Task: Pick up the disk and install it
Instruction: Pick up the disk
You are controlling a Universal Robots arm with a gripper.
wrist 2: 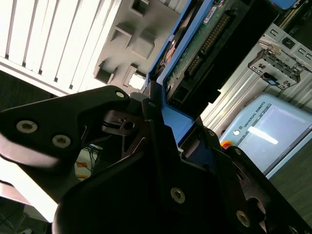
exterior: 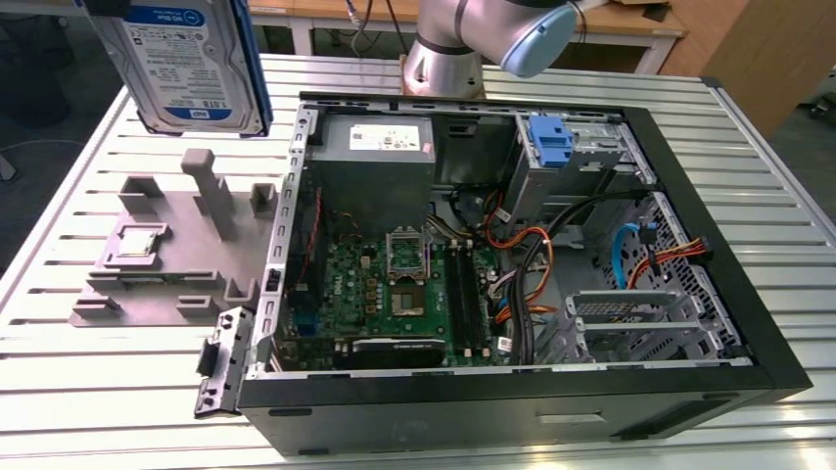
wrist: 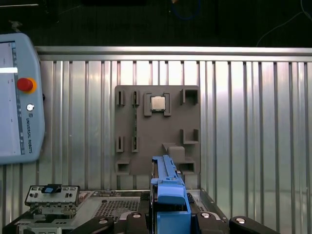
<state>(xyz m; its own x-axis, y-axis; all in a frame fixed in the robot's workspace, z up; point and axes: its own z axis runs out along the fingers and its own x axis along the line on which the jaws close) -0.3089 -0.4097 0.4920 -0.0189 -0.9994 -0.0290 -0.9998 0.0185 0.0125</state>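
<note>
Hanging above the slatted table (exterior: 117,392), beside the open computer case (exterior: 523,416) and over the grey fixture (exterior: 157,289): the disk (exterior: 190,69), upright. Gripper (wrist 2: 163,114) clenched on its blue carrier (wrist: 168,204). Judged dense, rigid, shock-sensitive; best held by carrier edges, not the circuit board.

Place: robotics lab or workshop.
Bench: ribbed metal table (exterior: 78,392), robot arm base (exterior: 441,64) at its far edge.
Gear: open computer case (exterior: 523,411), grey parts holder (exterior: 170,284), control tablet (wrist: 19,122).

The disk (exterior: 194,64) hangs upright above the grey fixture (exterior: 183,269), beside the open computer case (exterior: 523,411) on the slatted counter (exterior: 105,392); the arm's base (exterior: 441,64) stands beyond the case.
</note>
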